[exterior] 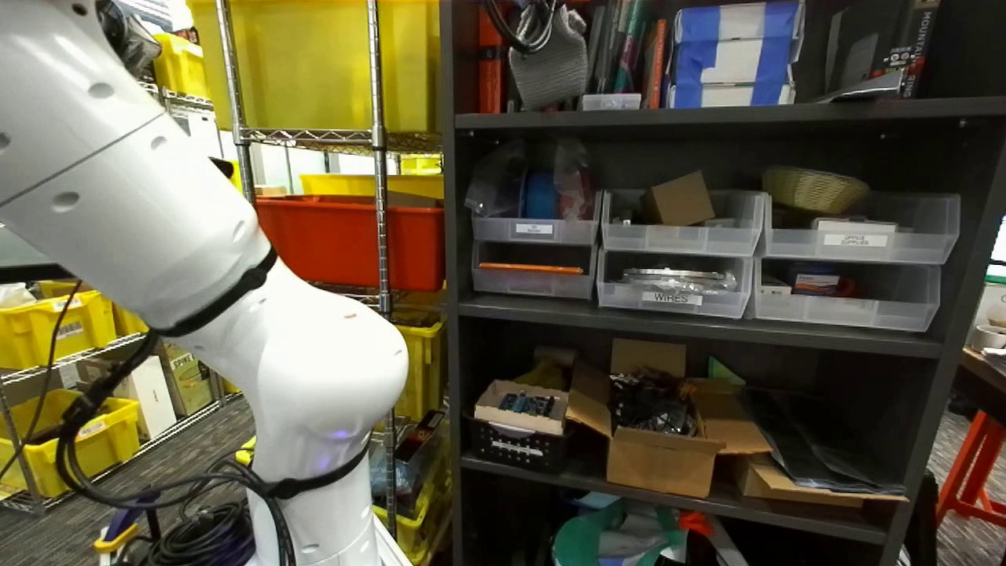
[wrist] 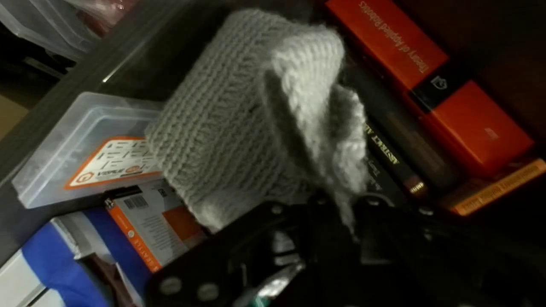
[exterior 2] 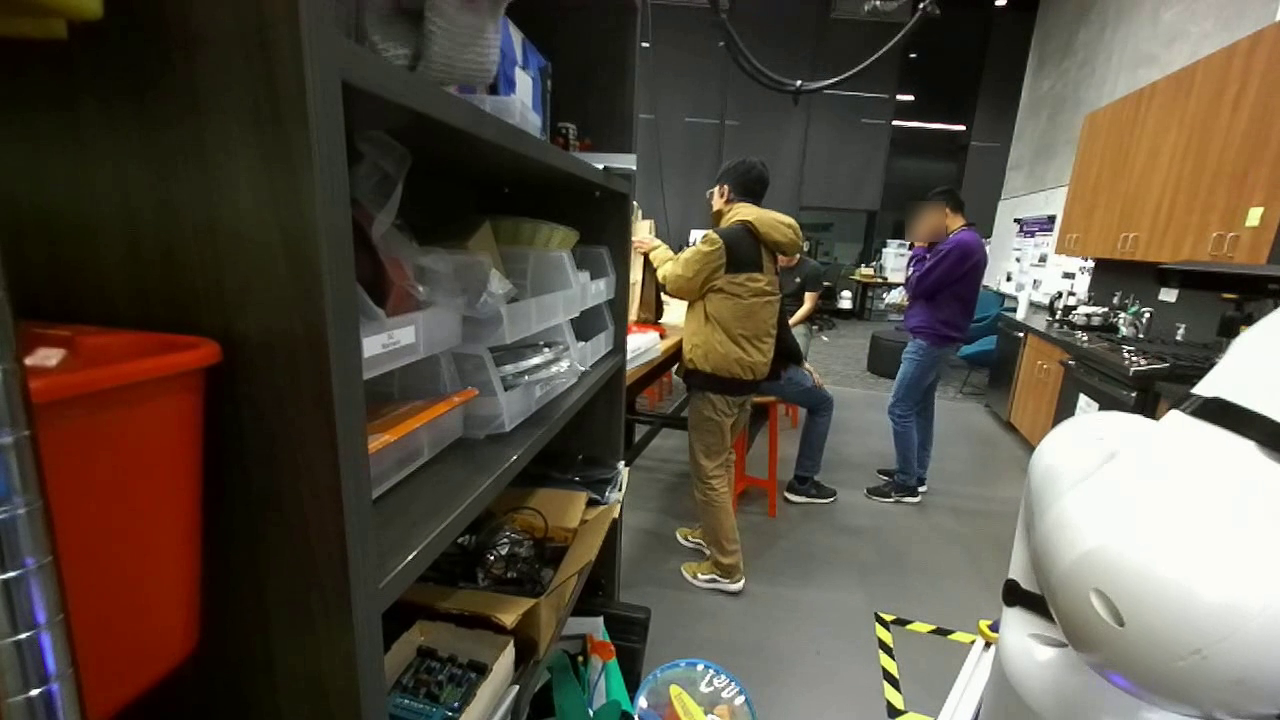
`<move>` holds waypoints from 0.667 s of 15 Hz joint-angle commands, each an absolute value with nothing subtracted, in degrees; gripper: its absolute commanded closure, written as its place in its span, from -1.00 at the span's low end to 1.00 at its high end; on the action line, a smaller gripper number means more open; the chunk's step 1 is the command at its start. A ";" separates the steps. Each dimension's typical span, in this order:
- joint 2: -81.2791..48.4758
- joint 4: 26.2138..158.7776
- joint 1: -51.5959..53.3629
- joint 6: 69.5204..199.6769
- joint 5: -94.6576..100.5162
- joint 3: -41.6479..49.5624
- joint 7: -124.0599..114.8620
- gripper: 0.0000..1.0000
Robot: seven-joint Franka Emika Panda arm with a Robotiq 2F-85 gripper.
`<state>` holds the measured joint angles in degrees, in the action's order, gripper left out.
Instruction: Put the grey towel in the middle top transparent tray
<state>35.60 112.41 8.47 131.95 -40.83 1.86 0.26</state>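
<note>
Wrist view: the jaws pinch the grey towel (wrist: 232, 123), a ribbed knit, its bunched fold paler.

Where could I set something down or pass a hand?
Free: shelf strip before the lower trays; likely hand room between the carton in the middle top tray and the shelf board above. Crowded: around the grey towel, beside books and a plastic case.
</note>
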 commanded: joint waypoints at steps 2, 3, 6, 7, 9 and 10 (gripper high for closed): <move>44.59 121.21 11.02 134.80 -51.26 8.00 9.81 0.96; 45.80 122.38 10.83 134.55 -53.44 9.02 11.54 0.96; 47.66 124.97 9.83 133.58 -59.94 11.68 15.62 0.96; 47.96 125.53 9.48 132.96 -62.11 12.56 16.45 0.96; 48.04 126.54 8.63 132.09 -66.29 13.94 18.20 0.96; 48.17 127.16 8.00 131.11 -67.96 14.83 18.88 0.96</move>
